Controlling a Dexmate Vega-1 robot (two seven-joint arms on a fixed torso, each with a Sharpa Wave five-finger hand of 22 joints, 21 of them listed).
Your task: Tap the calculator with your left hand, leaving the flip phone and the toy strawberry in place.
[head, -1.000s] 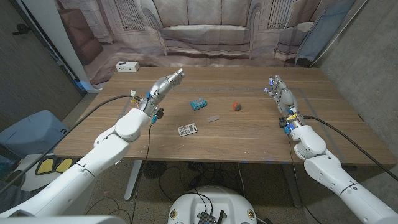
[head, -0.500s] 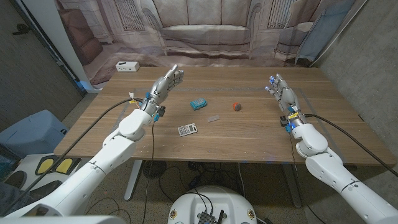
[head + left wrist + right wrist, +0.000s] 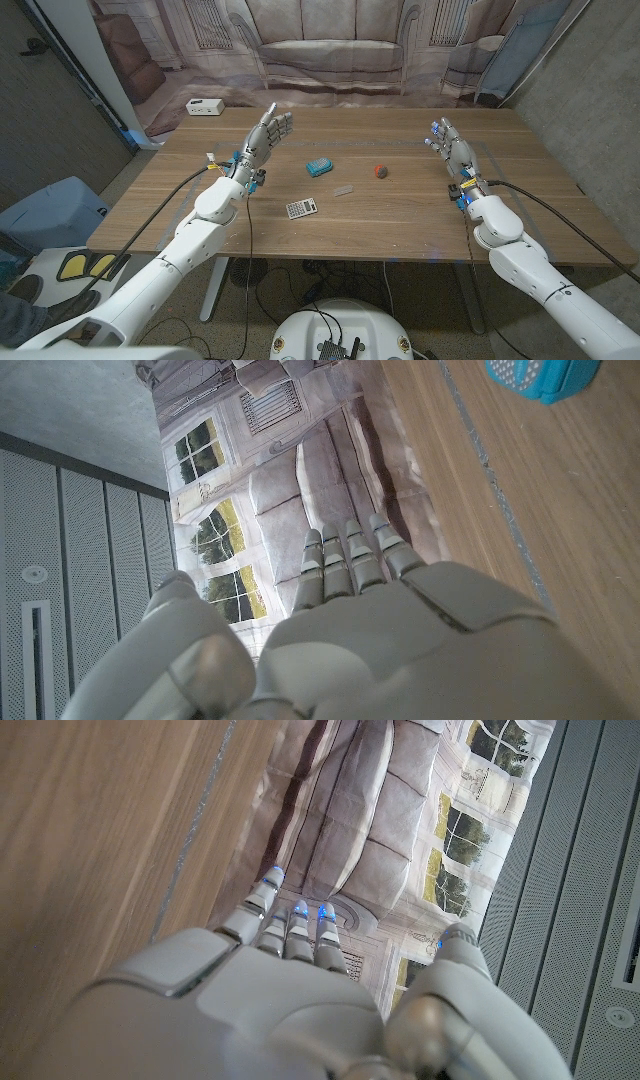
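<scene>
A grey calculator (image 3: 301, 208) lies on the wooden table (image 3: 390, 225), near the front of its middle. Behind it sit a teal object (image 3: 319, 167), the small grey flip phone (image 3: 343, 190) and the red toy strawberry (image 3: 380, 171). My left hand (image 3: 266, 134) is raised over the table's left part, behind and left of the calculator, fingers straight and apart, holding nothing. In the left wrist view the left hand (image 3: 350, 630) points along the table past the teal object (image 3: 545, 375). My right hand (image 3: 452, 150) stands open at the table's right side, also seen as the right hand (image 3: 280, 1000).
A white box (image 3: 204, 106) sits at the table's far left corner. A printed sofa backdrop (image 3: 330, 45) hangs behind the table. A blue bin (image 3: 45, 210) stands on the floor to the left.
My left hand has swung a little leftwards, its fingers now pointing more upright. The right hand and the objects have stayed put.
</scene>
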